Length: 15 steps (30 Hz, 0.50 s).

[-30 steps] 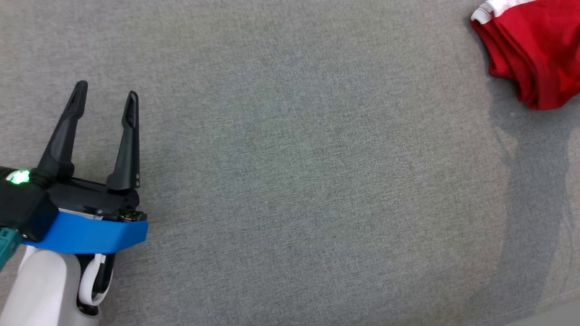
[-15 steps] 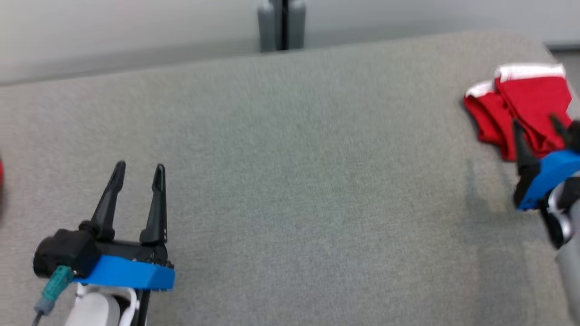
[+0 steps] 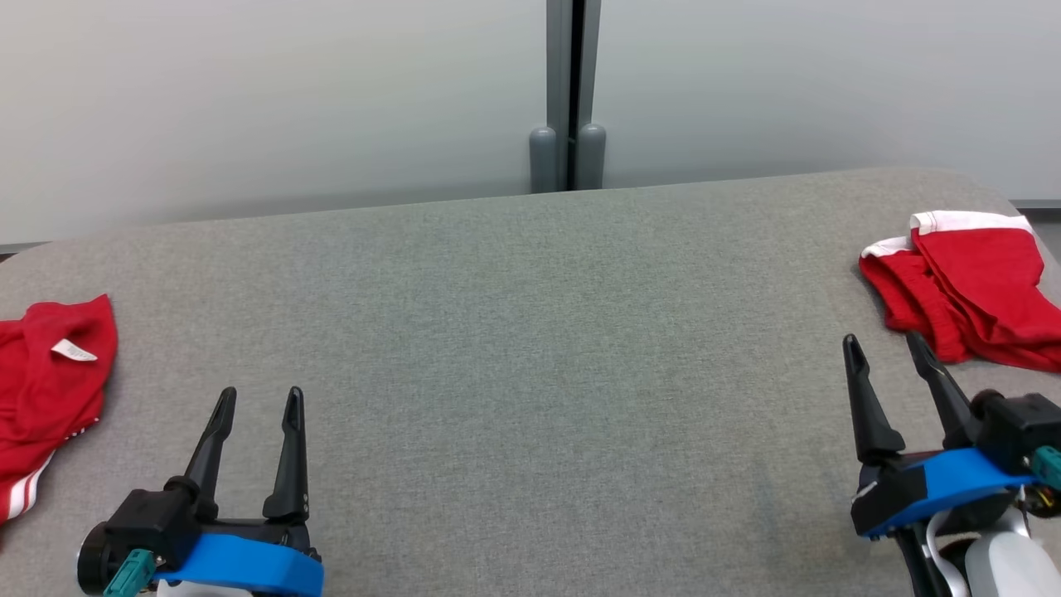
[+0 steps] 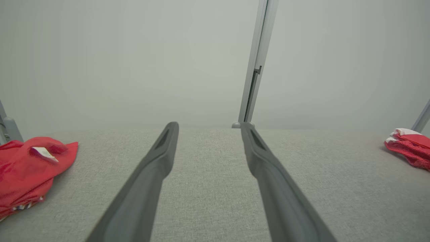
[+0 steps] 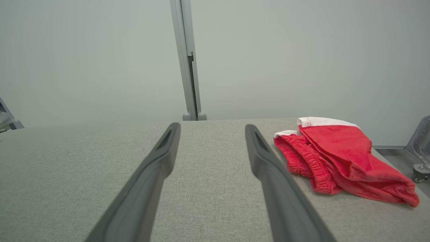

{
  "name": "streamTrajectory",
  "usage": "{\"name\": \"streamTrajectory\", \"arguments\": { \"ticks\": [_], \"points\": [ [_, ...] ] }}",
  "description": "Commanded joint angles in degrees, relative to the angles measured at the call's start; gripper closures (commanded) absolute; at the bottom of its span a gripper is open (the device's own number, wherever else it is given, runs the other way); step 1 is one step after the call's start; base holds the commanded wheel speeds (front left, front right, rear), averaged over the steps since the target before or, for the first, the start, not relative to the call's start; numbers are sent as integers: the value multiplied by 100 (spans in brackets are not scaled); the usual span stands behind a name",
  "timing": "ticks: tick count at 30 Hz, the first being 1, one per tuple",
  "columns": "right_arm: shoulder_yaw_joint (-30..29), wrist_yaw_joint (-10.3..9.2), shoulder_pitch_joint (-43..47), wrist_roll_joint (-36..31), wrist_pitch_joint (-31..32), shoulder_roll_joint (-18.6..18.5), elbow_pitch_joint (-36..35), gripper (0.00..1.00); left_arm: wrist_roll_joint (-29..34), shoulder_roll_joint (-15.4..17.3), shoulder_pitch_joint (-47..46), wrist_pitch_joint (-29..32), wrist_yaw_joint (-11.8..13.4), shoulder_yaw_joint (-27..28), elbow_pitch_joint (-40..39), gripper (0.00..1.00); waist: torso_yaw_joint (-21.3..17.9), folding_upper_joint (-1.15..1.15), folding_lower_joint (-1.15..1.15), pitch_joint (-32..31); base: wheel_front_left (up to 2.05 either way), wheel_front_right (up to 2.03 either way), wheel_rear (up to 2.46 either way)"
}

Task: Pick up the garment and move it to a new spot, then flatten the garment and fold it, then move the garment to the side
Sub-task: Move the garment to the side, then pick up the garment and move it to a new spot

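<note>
Pale grey wall panels (image 3: pixel 249 99) behind. Broad table covered in grey woven fabric (image 3: pixel 530 332), middle bare. Crumpled red garment with white side stripes (image 3: pixel 50 390) at the table's left edge, running out of the head view. Folded red garment with a white band (image 3: pixel 970 282) flat at the far right edge, just beyond the right arm's fingertips, not touched. Left gripper (image 3: pixel 260 391) low over the near left of the table, jaws released, nothing between them. Right gripper (image 3: pixel 880 337) near right, jaws likewise spread and empty. Grey upright post (image 3: pixel 568 91) behind the far edge. Small white label (image 3: pixel 75 351) on the left garment.
</note>
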Motion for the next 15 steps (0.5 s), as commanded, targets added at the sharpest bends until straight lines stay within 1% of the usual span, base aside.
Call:
{"name": "streamTrajectory", "arguments": {
  "ticks": [1, 3, 6, 11, 15],
  "points": [
    [-56, 1, 138, -56, 47, 22, -118, 0, 51, -35, 29, -24, -32, 43, 7, 0, 30, 0, 1, -14, 0, 0, 0],
    [-52, 2, 305, -87, 151, 138, -325, 0, 101, -71, 62, -24, -45, 92, 17, 0, 66, 0, 1, -31, 0, 0, 0],
    [-43, 1, 458, -132, 290, 215, -496, 0, 159, -135, 117, -25, -51, 166, 41, 0, 95, 0, 1, -53, 0, 0, 0],
    [-135, 1, 606, -200, 420, 289, -647, 0, 230, -239, 154, -25, -88, 227, 99, 0, 122, 0, 1, -120, 0, 0, 0],
    [-203, 2, 697, -265, 530, 310, -665, 0, 249, -302, 157, -25, -102, 208, 163, 0, 273, 0, 1, -182, 0, 0, 0]
  ]
}}
